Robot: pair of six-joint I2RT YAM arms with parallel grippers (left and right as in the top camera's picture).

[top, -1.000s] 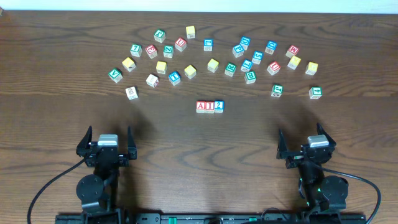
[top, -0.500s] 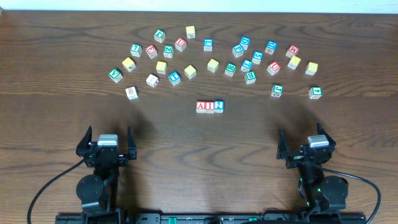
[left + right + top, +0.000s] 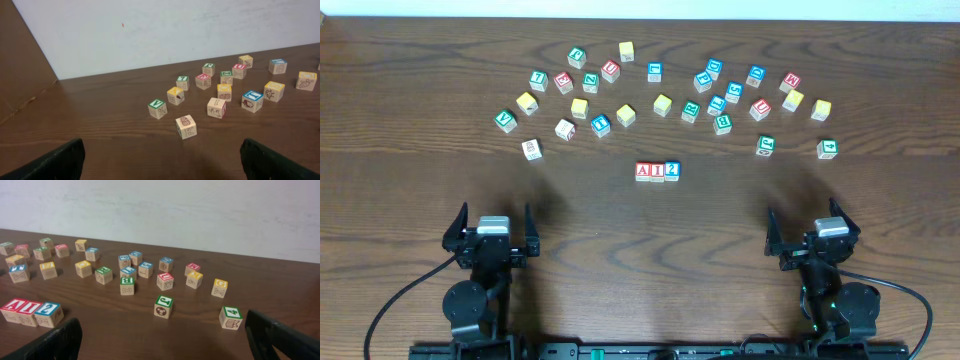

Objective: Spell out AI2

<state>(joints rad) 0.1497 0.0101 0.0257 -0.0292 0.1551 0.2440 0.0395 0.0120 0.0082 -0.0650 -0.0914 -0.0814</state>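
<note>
A cube (image 3: 643, 171), I cube (image 3: 657, 172), 2 cube (image 3: 671, 170) touch in line; judged done. Wide, empty: left gripper (image 3: 493, 222), right gripper (image 3: 807, 226). Avoid nudging the line.

Scattered letter cubes (image 3: 663, 104) in arc, far side of wooden table (image 3: 640, 230); white wall (image 3: 175, 30) behind.

Dark brown wood-grain table (image 3: 640, 230), matte and evenly lit. A plain white wall (image 3: 200, 215) rises directly behind the table's far edge. A brown panel (image 3: 20, 65) stands at the table's far-left corner, adjoining the wall.
</note>
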